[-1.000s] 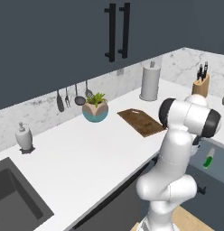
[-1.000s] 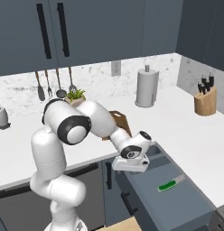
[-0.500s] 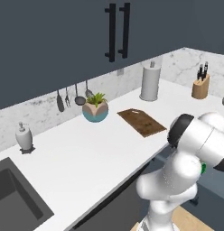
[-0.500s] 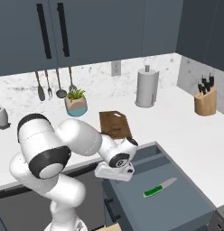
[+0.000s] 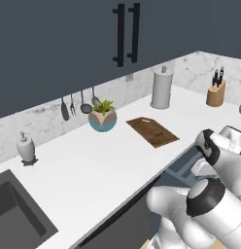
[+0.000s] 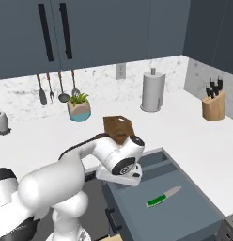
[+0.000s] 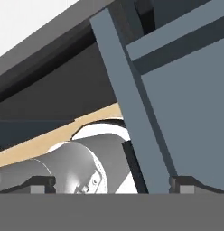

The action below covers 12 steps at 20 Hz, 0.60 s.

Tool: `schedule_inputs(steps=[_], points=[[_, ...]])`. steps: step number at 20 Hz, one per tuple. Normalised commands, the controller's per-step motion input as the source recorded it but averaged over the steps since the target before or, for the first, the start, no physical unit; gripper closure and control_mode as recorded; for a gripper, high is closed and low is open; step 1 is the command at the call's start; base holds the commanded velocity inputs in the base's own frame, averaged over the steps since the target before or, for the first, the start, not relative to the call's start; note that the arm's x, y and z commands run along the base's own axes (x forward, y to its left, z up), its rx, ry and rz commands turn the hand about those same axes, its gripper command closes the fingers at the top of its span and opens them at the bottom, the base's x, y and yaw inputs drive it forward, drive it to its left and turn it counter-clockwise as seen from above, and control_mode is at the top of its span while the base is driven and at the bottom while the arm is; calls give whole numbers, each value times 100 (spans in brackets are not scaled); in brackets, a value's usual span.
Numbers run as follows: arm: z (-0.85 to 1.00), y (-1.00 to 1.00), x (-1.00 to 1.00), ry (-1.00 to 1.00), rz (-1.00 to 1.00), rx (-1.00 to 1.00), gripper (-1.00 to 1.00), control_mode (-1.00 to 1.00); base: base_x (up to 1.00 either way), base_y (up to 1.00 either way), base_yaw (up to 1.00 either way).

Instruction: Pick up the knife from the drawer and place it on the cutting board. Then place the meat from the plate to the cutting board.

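The drawer (image 6: 186,217) stands pulled out below the counter edge. In it lies the knife (image 6: 162,197), green handle toward the front, silver blade toward the back right. The dark brown cutting board (image 5: 152,131) (image 6: 119,128) lies on the white counter behind the drawer. My gripper (image 6: 122,180) hangs low at the drawer's left back corner, left of the knife and apart from it. In the hand view the gripper (image 7: 111,187) is open and holds nothing, facing the drawer's side wall (image 7: 132,113). The meat and the plate are out of view.
A potted plant (image 5: 103,118), a paper towel roll (image 5: 162,89) and a knife block (image 5: 215,92) stand along the back of the counter. Utensils (image 5: 76,104) hang on the wall. A soap dispenser (image 5: 26,148) and a sink (image 5: 15,214) are at the left.
The arm has folded down and swung toward the drawer's back left, bringing the hand lower beside the drawer. The knife sits slightly nearer the front than before. The jaws stayed open.
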Motion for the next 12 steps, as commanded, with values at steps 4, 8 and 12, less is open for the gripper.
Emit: schedule_inputs(steps=[4, 8, 12], points=[[10, -50, 1, -6, -39, -17, -100, -100, 0, 0, 0], [0, -61, 0, -9, -49, -27, -100, -100, 0, 0, 0], [-2, -60, 0, -14, -49, -30, -100, -100, 0, 0, 0]])
